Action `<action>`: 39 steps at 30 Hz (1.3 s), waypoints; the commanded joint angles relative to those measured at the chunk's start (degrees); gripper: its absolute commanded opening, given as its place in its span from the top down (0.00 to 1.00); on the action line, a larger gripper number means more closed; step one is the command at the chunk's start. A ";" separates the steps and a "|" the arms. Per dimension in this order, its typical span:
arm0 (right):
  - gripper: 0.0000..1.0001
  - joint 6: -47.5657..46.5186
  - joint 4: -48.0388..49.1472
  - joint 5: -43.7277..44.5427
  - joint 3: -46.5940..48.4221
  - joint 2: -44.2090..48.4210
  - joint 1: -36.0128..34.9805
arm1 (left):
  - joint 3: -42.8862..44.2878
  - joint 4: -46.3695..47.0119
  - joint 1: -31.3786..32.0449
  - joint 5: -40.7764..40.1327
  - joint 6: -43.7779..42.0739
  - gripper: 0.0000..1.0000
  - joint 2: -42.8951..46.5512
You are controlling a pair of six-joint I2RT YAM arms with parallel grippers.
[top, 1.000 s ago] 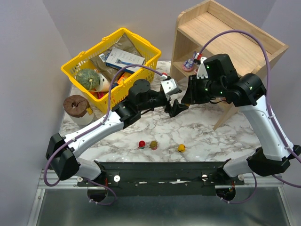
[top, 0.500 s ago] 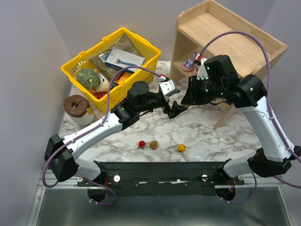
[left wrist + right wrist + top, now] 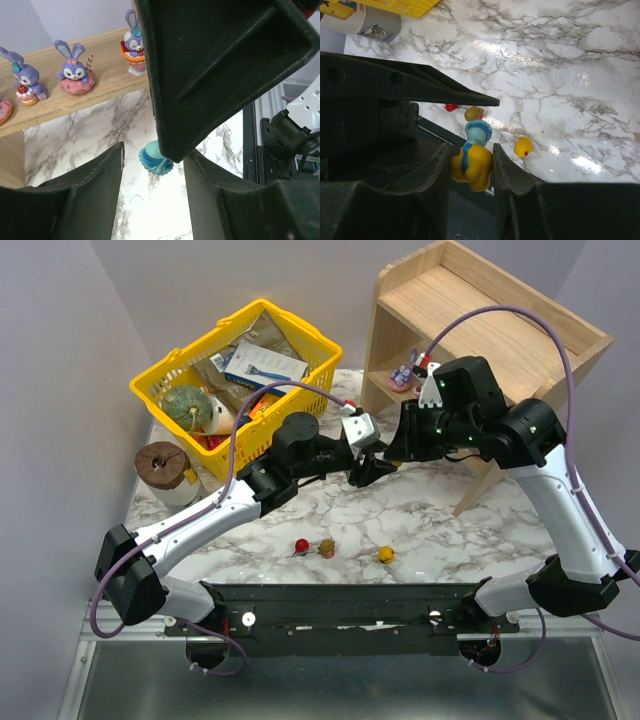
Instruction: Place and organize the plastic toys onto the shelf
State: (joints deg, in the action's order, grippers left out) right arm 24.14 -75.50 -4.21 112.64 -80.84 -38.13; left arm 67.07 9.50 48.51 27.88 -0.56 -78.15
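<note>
Marble tabletop (image 3: pixel 430 520) lies below while the right gripper (image 3: pixel 470 152) clamps the yellow toy (image 3: pixel 474 171) by its body, its blue-capped head (image 3: pixel 155 159) poking between the parted, untouching jaws of the left gripper (image 3: pixel 153 152), with the shelf (image 3: pixel 100 95) just ahead.

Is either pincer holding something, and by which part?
The right pincer clamps a yellow toy with a blue bonnet by the sides of its yellow body. The left pincer brackets the bonnet but holds nothing.
</note>
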 commanded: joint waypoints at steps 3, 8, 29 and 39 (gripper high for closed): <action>0.99 2.66 2.72 2.35 -4.17 2.00 -0.19 | 3.42 -3.77 -0.26 -4.23 3.63 0.61 -2.27; 0.99 4.07 9.21 3.86 -8.83 3.40 -0.19 | 4.21 -4.84 -0.26 -7.30 6.97 0.80 -2.88; 0.30 3.28 29.09 9.31 -16.67 10.79 -0.19 | 4.30 6.85 -0.26 -10.21 30.00 1.00 -1.66; 0.59 2.93 28.66 9.48 -13.76 8.33 -0.19 | 4.12 7.73 -0.26 -11.44 31.14 1.00 -1.22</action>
State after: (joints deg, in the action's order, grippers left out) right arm 27.22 -48.03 4.32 97.23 -72.36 -37.91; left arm 70.02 14.66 48.40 18.09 29.34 -80.68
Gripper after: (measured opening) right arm 0.460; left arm 0.335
